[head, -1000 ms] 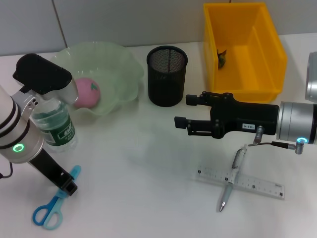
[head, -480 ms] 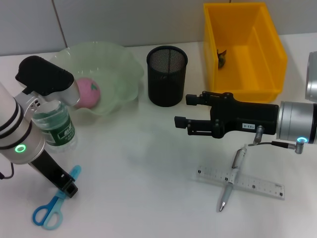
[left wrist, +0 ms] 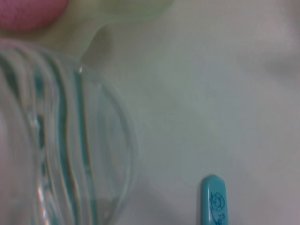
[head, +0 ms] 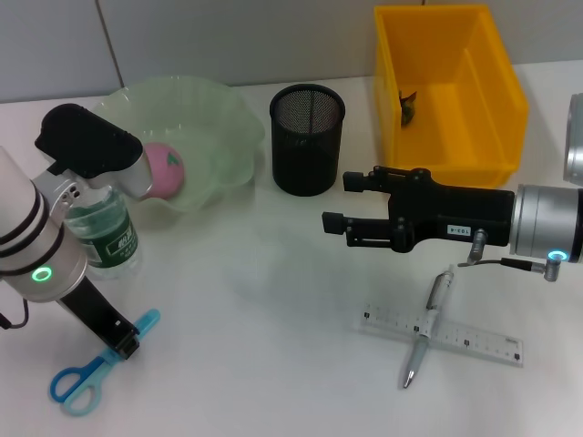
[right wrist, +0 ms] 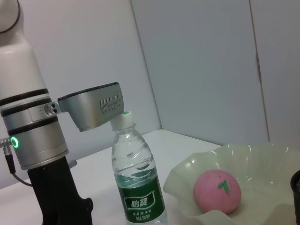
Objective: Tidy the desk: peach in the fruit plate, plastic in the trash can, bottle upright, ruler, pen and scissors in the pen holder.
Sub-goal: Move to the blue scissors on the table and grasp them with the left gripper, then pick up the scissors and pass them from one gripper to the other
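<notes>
**Still flat on the desk: scissors under the left gripper**

Down at the near left edge: left gripper point(head: 126, 344), black tip low over the desk and right at the blade end of the blue scissors point(head: 91, 370). Its fingers stand a little apart, closing; cannot tell whether anything is pinched. Handle loops lying nearer the desk edge; blade end pointing up past the gripper tip toward the bottle.

Just behind that arm: water bottle point(head: 105, 229), upright, green label, close beside the wrist housing. Behind it, pale green fruit plate point(head: 223, 123) with the pink peach point(head: 162, 169) inside.

Centre back: black mesh pen holder point(head: 307, 138), upright. Beside it, yellow trash can point(head: 451, 91) with a small dark scrap of plastic point(head: 409, 105) on its floor.

Right gripper point(head: 335, 202) hanging in mid-air, level, fingers parted and holding nothing, near the pen holder. Below and apart from it: clear ruler point(head: 442, 333) flat on the desk, silver pen point(head: 428, 323) lying crosswise on top.
</notes>
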Tool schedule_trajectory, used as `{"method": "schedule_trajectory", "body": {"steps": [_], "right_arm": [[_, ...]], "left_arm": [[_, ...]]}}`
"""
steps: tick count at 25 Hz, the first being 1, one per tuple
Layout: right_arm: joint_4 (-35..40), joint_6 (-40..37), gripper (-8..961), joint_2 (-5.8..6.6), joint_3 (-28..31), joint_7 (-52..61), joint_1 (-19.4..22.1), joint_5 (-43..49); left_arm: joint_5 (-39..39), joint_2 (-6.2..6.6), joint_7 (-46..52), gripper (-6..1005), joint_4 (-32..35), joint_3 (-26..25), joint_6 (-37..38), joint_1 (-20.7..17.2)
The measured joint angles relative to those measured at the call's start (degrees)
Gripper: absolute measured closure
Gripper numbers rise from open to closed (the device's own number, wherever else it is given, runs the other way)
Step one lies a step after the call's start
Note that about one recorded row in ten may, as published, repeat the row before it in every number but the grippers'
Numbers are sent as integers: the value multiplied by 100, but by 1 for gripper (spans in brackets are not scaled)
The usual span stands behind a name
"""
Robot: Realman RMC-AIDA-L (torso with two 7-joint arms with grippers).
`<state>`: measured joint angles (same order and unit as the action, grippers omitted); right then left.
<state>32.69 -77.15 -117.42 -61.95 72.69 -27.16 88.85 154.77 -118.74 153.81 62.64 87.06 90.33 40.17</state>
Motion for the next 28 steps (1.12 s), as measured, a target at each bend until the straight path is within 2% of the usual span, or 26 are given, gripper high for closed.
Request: {"method": "schedule_trajectory", "body": {"steps": [8, 28], "right_arm": [[22, -9, 194, 14, -2, 34, 0, 0], [26, -14, 195, 9, -25, 70, -8, 0]], "left_arm": [[0, 0, 22, 767, 1, 12, -12, 0], [7, 0, 10, 751, 59, 13, 29, -32]]}}
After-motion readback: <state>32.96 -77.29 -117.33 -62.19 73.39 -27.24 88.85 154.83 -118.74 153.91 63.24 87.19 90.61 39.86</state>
